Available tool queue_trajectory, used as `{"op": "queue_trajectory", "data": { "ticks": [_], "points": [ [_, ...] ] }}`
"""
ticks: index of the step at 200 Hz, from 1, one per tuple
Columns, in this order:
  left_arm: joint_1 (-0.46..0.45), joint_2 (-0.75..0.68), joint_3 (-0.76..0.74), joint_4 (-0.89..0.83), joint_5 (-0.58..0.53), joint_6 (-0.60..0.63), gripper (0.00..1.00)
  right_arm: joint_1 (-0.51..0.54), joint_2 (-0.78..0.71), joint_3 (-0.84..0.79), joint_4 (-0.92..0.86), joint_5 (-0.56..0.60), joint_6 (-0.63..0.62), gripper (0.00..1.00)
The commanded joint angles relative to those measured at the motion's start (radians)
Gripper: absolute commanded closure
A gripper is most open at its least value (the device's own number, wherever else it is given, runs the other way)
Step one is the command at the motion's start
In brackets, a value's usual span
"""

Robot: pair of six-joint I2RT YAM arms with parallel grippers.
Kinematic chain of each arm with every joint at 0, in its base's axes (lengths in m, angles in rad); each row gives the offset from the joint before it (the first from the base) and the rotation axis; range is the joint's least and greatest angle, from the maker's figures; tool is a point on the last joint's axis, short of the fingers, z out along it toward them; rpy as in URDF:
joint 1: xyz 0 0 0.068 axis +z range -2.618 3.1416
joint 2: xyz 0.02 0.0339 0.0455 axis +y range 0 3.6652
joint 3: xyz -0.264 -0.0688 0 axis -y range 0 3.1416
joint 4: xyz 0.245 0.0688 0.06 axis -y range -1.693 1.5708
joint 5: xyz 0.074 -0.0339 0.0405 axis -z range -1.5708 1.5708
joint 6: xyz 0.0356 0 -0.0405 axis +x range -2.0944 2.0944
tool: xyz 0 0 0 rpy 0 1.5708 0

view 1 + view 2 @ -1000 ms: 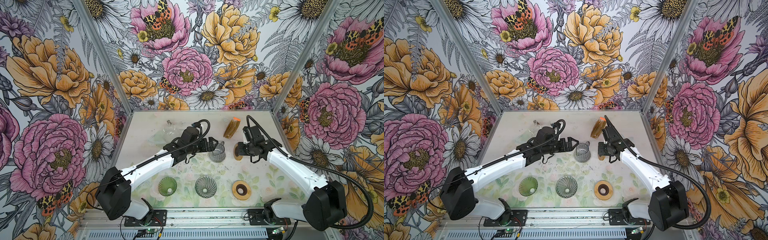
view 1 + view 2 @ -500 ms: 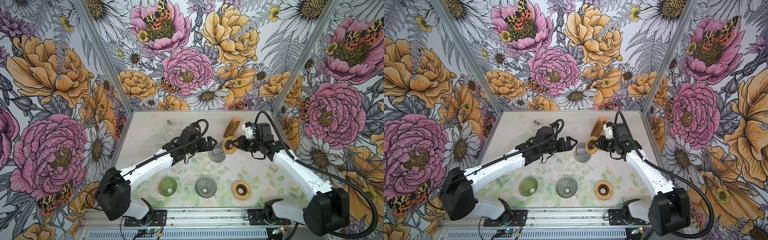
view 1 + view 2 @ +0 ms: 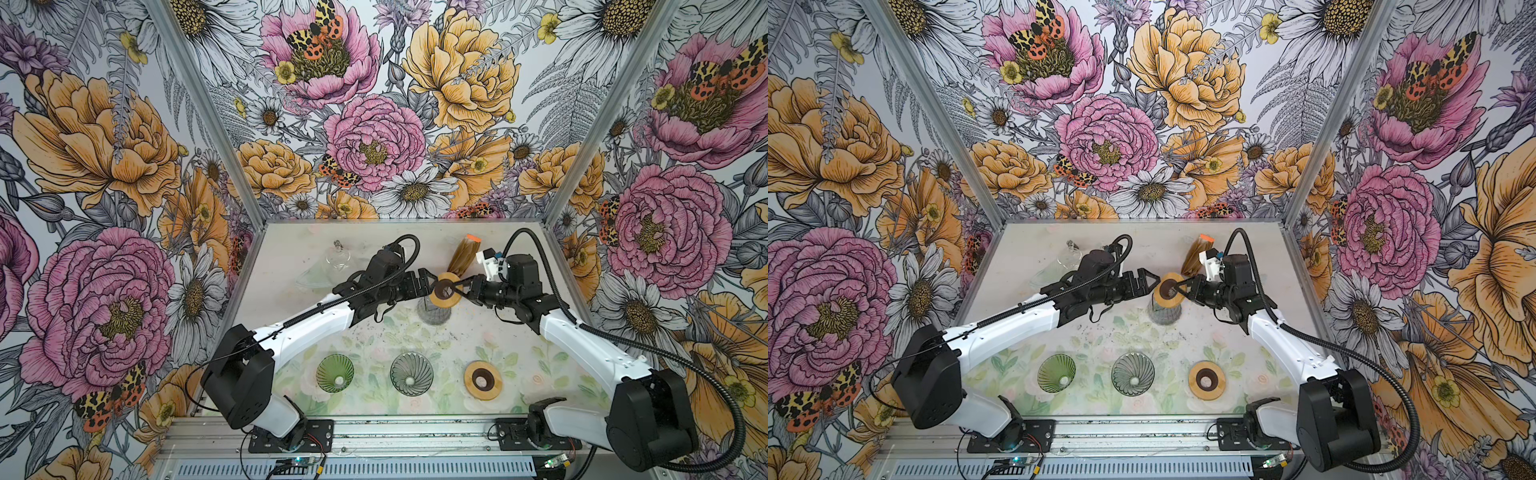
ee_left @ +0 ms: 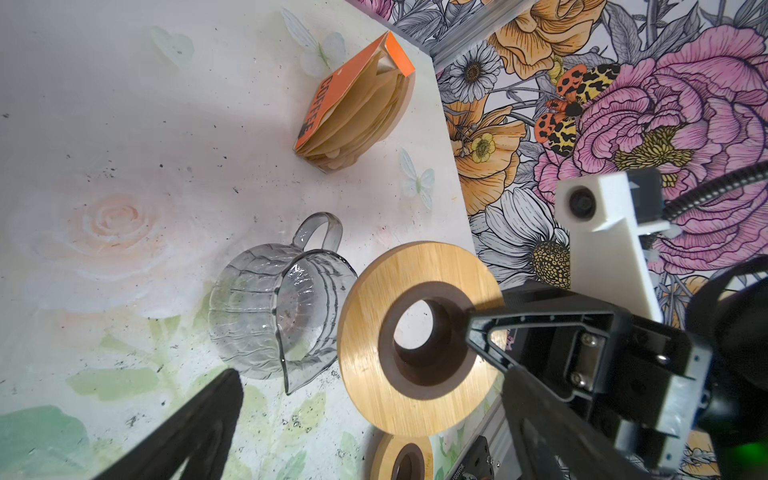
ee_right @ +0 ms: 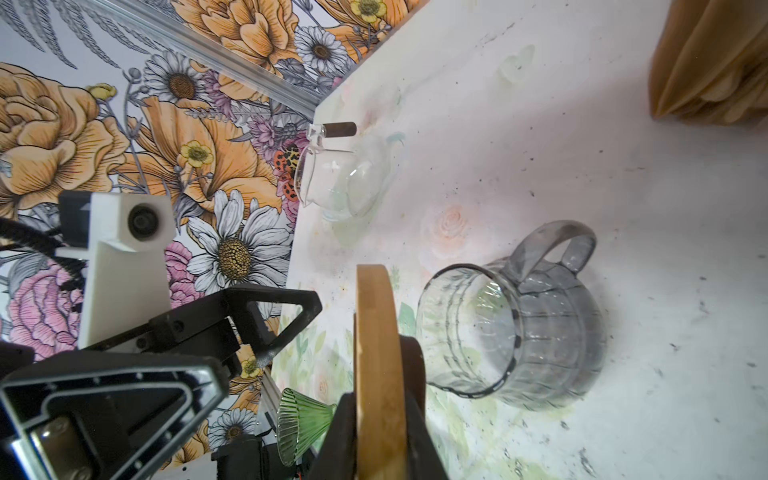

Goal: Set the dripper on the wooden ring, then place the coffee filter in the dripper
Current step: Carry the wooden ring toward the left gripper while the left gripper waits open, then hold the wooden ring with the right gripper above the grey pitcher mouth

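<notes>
Two jaws of the right gripper [image 3: 460, 286] close narrowly on the rim of a wooden ring [image 4: 365, 324], which we see held on edge above the glass pitcher [image 3: 434, 318]. The left gripper [image 3: 1149, 281] stands wide and empty just beside the ring's far face. Outward from there, the coffee filter pack [image 3: 463, 257] stands just behind our right gripper, its long axis slanting away from the ring toward the back wall. We judge the right arm nearer, yet it is occupied, so the free left would have to reach past the ring. The green dripper [image 3: 335, 372] and the grey dripper [image 3: 411, 374] sit well apart from the pack, at the front edge. The left wrist view shows the pack open with brown filters fanned; the right wrist view shows the ring edge-on in the clamp
</notes>
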State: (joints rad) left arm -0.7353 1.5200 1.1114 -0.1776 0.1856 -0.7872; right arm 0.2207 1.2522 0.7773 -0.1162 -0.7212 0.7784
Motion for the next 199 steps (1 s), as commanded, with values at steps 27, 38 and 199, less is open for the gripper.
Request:
{"op": "queue_trajectory", "data": {
  "ticks": [27,38,199],
  "points": [
    [-0.007,0.053,0.068,-0.034,0.03,-0.015,0.01,-0.01,0.057,-0.027,0.181,-0.079,0.058,0.85],
    [-0.008,0.06,0.072,-0.038,0.026,-0.019,0.01,-0.013,0.071,-0.028,0.189,-0.085,0.059,0.85],
    [-0.007,0.166,0.124,-0.062,0.034,-0.06,0.01,-0.018,0.236,-0.058,0.315,-0.106,0.108,0.83]
  ]
}}
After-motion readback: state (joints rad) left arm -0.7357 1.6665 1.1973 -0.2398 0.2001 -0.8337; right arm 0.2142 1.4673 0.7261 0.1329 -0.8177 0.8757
